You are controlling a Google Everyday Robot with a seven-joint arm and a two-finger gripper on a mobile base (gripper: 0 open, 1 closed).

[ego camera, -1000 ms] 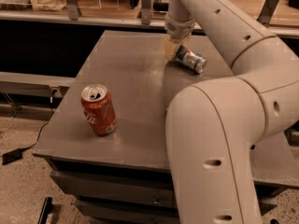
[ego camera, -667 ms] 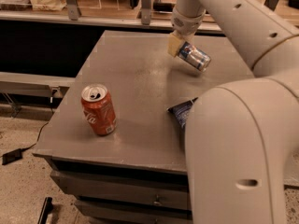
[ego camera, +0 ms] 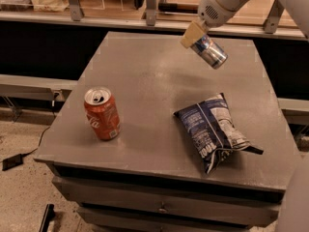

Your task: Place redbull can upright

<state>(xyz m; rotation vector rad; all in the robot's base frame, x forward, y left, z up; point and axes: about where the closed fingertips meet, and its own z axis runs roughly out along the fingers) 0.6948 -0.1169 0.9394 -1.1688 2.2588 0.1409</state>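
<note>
The redbull can [ego camera: 211, 51] is a slim silver can with blue patches. It is tilted on its side in the air above the far right part of the grey table [ego camera: 145, 86]. My gripper [ego camera: 198, 38] is shut on the can's upper end, with a tan finger pad [ego camera: 191, 34] showing on its left side. The white arm comes in from the top right.
A red Coca-Cola can [ego camera: 102, 112] stands upright at the front left of the table. A dark blue and white snack bag [ego camera: 215, 129] lies at the front right. A railing and a counter run behind the table.
The gripper has lifted the redbull can off the table and carried it up and to the right. The arm has swung out of the foreground, uncovering the snack bag.
</note>
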